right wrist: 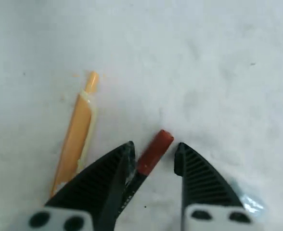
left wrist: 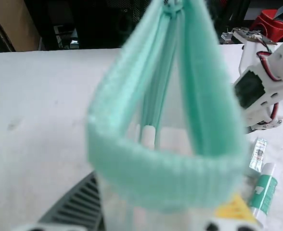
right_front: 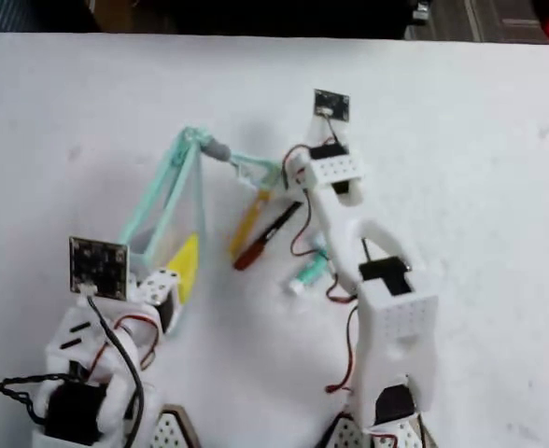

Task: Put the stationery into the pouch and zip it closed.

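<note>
Right end effector (right wrist: 155, 147): you have its jaws apart, set down over the red-capped pen (right wrist: 151, 155) with the red cap between the tips. The dark barrel runs close along one jaw. The pen (right_front: 265, 235) lies flat on the desk (right_front: 480, 140).

Orange pen (right wrist: 76, 139): it lies just beside that same jaw, outside the grip. In the high view it (right_front: 248, 224) lies next to the red-capped pen, both between the pouch and the right arm.

Green-and-white tube (right_front: 310, 273): it lies on the desk close against the right arm, a little apart from the pens. Your left wrist view shows it (left wrist: 264, 190) beside the pouch.

Pouch (right_front: 167, 201): clear sides with mint-green trim, unzipped. Its mouth (left wrist: 165, 178) gapes wide in the left wrist view. The grey zip pull (right_front: 217, 147) sits at the far corner.

Left end effector (right_front: 167, 289): it is at the near end of the pouch. Whether it is clamped there, you cannot tell.

Yellow wedge (right_front: 186, 261): it sits at the pouch's near end. Inside or outside is unclear.
</note>
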Robot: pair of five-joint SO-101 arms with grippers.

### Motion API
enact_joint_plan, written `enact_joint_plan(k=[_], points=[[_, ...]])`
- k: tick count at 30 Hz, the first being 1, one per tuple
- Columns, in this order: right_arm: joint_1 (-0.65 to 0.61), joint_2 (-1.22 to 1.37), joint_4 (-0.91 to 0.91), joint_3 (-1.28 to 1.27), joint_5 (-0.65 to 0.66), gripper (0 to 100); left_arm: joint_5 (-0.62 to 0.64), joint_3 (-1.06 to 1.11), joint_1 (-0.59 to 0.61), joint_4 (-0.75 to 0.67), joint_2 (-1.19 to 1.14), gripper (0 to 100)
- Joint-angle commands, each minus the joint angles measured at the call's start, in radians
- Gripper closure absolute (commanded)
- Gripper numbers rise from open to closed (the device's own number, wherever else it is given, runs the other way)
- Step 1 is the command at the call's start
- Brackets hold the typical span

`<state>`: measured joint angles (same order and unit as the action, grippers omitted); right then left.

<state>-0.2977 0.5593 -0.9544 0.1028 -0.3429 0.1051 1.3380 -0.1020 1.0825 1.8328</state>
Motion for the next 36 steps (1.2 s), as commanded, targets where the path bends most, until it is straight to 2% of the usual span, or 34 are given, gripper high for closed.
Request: enact_joint_plan(k=[1, 3, 19, 29, 36], points=[[-0.008, 0.039, -0.056, 0.095, -0.005, 98.8, 0.014, 0.012, 0.001, -0.015, -0.005, 79], [-0.008, 0.051, -0.081, 0.117, -0.005, 96.1, 0.014, 0.012, 0.001, -0.015, -0.005, 79], [-0.005, 0.047, -0.091, 0.121, 0.000, 98.1, 0.023, 0.009, 0.004, -0.012, -0.005, 79], [0.019, -0.265, -0.344, 0.229, 0.005, 98.1, 0.023, 0.003, 0.005, -0.012, -0.005, 79], [0.010, -0.573, -0.483, 0.368, 0.229, 98.1, 0.023, 0.003, 0.001, -0.012, -0.005, 79]])
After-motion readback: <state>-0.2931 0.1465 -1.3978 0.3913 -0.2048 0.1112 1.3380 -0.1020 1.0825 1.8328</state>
